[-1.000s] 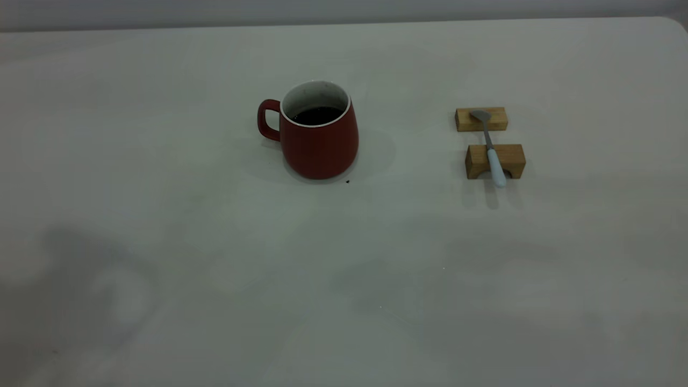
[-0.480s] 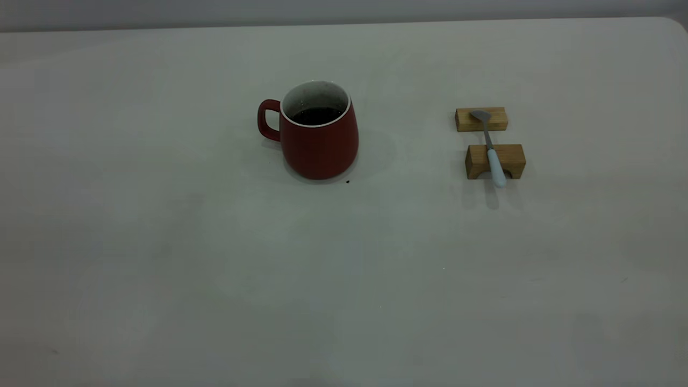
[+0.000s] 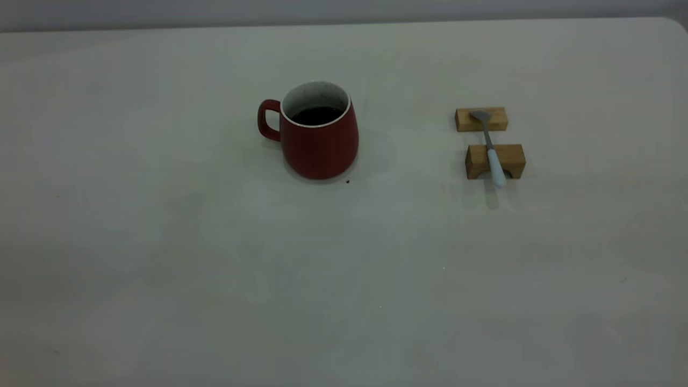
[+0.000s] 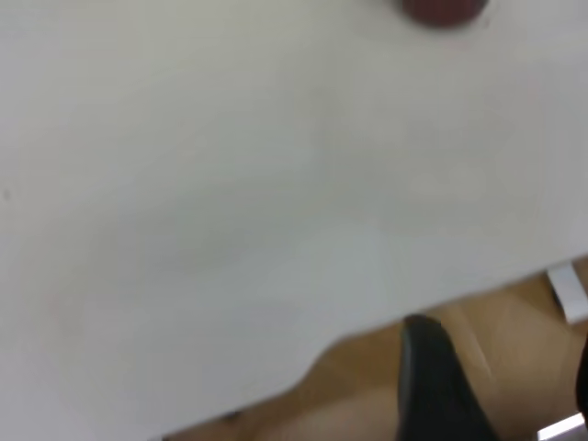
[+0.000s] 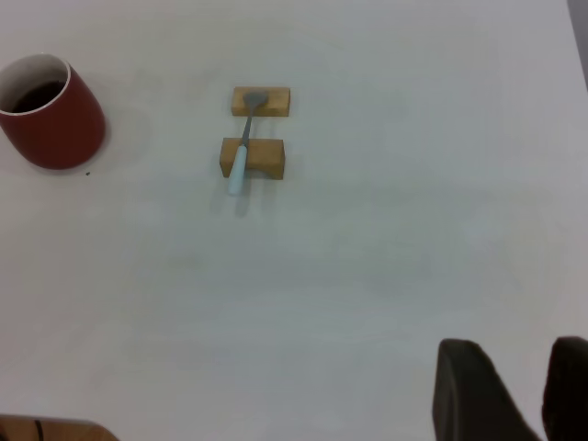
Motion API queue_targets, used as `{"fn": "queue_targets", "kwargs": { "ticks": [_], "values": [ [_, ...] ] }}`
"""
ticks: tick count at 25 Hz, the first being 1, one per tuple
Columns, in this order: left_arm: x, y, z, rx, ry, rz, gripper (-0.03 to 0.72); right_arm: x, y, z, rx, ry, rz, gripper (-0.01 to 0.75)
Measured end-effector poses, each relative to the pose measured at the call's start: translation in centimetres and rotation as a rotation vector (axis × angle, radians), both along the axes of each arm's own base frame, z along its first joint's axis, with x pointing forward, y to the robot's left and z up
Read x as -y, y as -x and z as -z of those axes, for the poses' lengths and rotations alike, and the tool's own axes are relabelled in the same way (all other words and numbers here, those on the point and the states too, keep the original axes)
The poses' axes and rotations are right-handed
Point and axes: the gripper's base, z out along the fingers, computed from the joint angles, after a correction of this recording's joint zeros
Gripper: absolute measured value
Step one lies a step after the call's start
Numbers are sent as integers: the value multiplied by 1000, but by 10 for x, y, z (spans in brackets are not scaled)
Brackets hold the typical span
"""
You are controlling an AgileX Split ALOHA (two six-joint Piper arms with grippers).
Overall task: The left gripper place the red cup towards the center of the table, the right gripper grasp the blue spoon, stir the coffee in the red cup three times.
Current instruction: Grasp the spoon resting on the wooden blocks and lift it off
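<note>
The red cup [image 3: 320, 142] stands upright near the middle of the table [image 3: 215, 242], its handle to the left, with dark coffee [image 3: 317, 114] inside. To its right the blue spoon [image 3: 492, 150] lies across two wooden blocks. Neither arm shows in the exterior view. In the left wrist view my left gripper [image 4: 503, 340] is open and hangs past the table's edge, far from the cup [image 4: 443, 9]. The right wrist view has my right gripper [image 5: 514, 349] open over bare table, well away from the spoon [image 5: 241, 156] and the cup [image 5: 55, 119].
Two tan wooden blocks [image 3: 481, 119] [image 3: 510, 160] hold the spoon off the table. A small dark speck [image 3: 348, 181] lies by the cup's base. A wooden floor [image 4: 367, 386] shows beyond the table's edge under the left gripper.
Dark shadows that lay on the near part of the table have faded away. The cup and the spoon have not moved.
</note>
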Motion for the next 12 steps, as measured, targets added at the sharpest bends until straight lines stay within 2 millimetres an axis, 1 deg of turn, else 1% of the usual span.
{"fn": "queue_targets", "kwargs": {
  "ticks": [4,8,12],
  "values": [
    [-2,10,1,59,16,-68,446,0,0,0,0,0,0,237],
    [0,11,2,60,13,-169,446,0,0,0,0,0,0,237],
    [1,11,2,60,11,-231,446,0,0,0,0,0,0,237]
  ]
}}
